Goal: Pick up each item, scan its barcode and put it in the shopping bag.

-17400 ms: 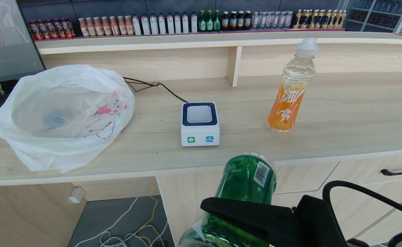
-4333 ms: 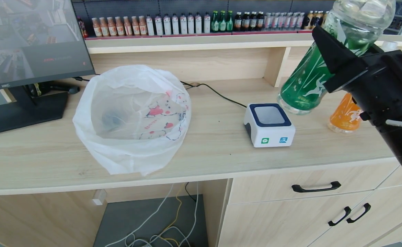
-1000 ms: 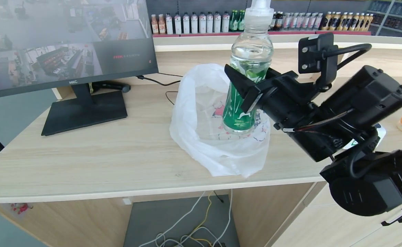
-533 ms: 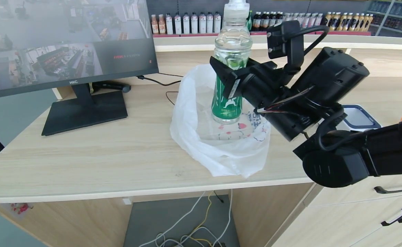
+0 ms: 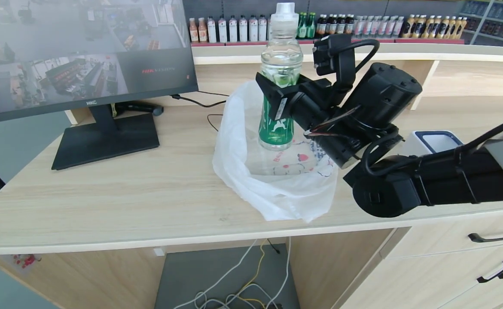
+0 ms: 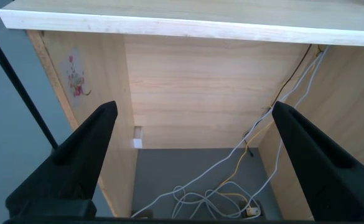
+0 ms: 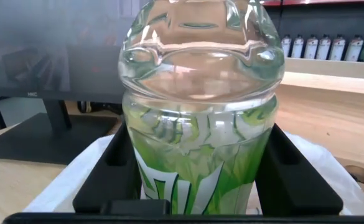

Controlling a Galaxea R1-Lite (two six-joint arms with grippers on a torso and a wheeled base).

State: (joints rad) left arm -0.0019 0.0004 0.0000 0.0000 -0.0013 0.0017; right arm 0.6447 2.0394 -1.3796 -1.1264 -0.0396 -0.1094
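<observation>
A green drink bottle (image 5: 278, 103) with a white cap stands upright in my right gripper (image 5: 277, 101), which is shut on its middle. The bottle hangs over the open mouth of the white plastic shopping bag (image 5: 251, 176) on the wooden counter, its base just above the bag's inside. In the right wrist view the bottle (image 7: 200, 124) sits between the two black fingers (image 7: 104, 180), with the bag (image 7: 76, 180) below. The white scanner box (image 5: 434, 142) stands to the right, partly behind my right arm. My left gripper (image 6: 194, 162) is open below the counter, facing the cabinet recess and cables.
A black monitor (image 5: 79, 51) on its stand occupies the counter's left part. A raised wooden ledge (image 5: 449, 53) runs along the back, with shelves of bottles (image 5: 234, 28) behind. Bare counter (image 5: 105, 189) lies in front of the monitor. Drawers (image 5: 470, 244) are below right.
My right arm has carried the green bottle leftward and slightly higher over the bag during the last second. Before that the camera shifted, so the bag and scanner now sit farther right.
</observation>
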